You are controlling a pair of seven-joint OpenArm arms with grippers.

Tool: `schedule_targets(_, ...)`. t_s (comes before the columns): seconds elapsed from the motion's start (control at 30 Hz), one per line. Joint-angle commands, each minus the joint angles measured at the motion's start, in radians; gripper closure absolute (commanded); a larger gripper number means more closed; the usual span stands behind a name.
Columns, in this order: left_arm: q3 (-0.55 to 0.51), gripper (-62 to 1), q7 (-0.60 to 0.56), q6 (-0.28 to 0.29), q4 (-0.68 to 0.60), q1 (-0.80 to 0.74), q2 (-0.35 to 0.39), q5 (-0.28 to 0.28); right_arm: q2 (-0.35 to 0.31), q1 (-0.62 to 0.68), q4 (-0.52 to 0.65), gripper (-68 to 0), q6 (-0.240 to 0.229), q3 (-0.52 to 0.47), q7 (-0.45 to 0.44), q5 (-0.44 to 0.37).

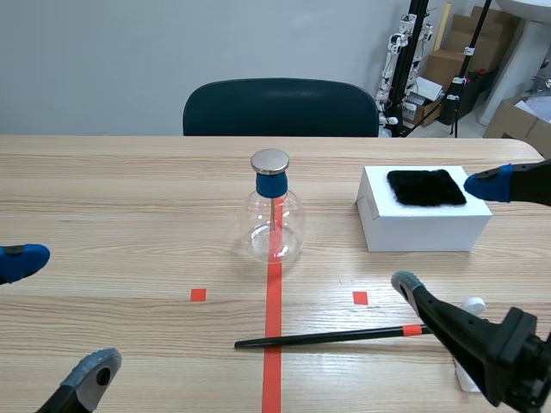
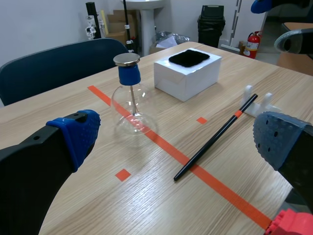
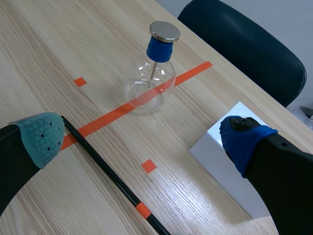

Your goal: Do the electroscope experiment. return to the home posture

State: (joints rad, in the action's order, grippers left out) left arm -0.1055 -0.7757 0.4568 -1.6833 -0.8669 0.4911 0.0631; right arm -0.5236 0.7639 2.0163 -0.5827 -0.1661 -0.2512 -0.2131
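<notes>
Scene view, nearest first: the left jaws hang open and empty at 7 o'clock of the counter (image 1: 129, 198). The right jaws are spread wide at 4 o'clock, holding nothing. Between them a thin matte black rod (image 1: 327, 337) with an orange band lies flat across the tape line, one end toward a small white cradle (image 1: 473, 305). Mid-counter stands the electroscope (image 1: 274, 219): a round clear glass flask with a blue stopper and a shiny metal disc on top. At its 3 o'clock sits a smooth white box (image 1: 422, 228) topped by shaggy black fur (image 1: 424, 187). The experiment looks done, I'd say; only settling the arms home seems left.
</notes>
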Motion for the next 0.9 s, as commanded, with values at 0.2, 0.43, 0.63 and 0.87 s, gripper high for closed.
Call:
schedule_targets(0.2, 0.000, -62.3, 0.051, -0.006, -0.062, -0.072, 0.001, 0.013, 0.019, 0.024, 0.042, -67.1, -0.036, -0.038, -0.002, -0.016)
schedule_targets(0.43, -0.060, -62.3, 0.059, -0.021, -0.062, -0.068, -0.104, 0.012, 0.019, 0.023, 0.055, -67.1, -0.039, -0.052, -0.002, -0.026)
schedule_targets(0.63, -0.077, -62.3, 0.062, -0.021, -0.062, -0.054, -0.126, -0.003, 0.016, 0.030, 0.064, -67.1, -0.039, -0.073, -0.002, -0.039)
schedule_targets(0.87, -0.085, -62.3, 0.072, -0.018, -0.062, 0.020, -0.069, 0.001, 0.017, 0.133, 0.064, -67.1, -0.040, -0.121, -0.002, -0.084)
